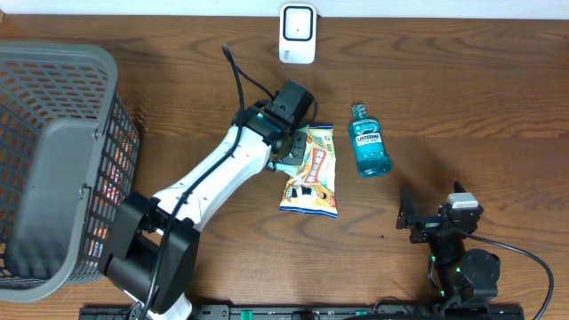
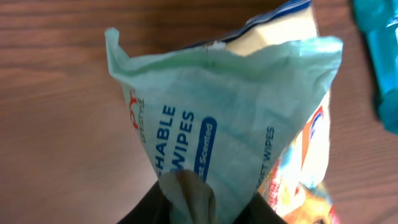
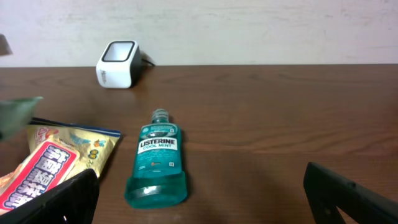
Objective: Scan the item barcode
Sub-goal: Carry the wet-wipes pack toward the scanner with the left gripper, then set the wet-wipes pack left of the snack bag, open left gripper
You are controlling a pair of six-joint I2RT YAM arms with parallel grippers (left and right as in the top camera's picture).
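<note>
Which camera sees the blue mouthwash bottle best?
The right wrist view. The mouthwash bottle lies whole and close there, its label readable. The overhead view shows the bottle whole too, but small. The left wrist view catches only a blurry blue edge of it beside the wipes pack.

The left arm (image 1: 213, 169) has smooth white link shells set between black joint housings, with a bulky black lower section (image 1: 147, 262) at seven o'clock in the overhead view. A thin black cable (image 1: 238, 76) runs along the white links and loops free near the wrist. There a small teal light shows beside a boxy black camera housing (image 1: 293, 102). The right arm (image 1: 458, 258), at five o'clock, is all black, topped by a pale grey block (image 1: 462, 203), dotted with green lights and trailing a black lead (image 1: 533, 262). The right gripper (image 3: 200, 186) has flat matte-black fingers (image 3: 65, 200).
</note>
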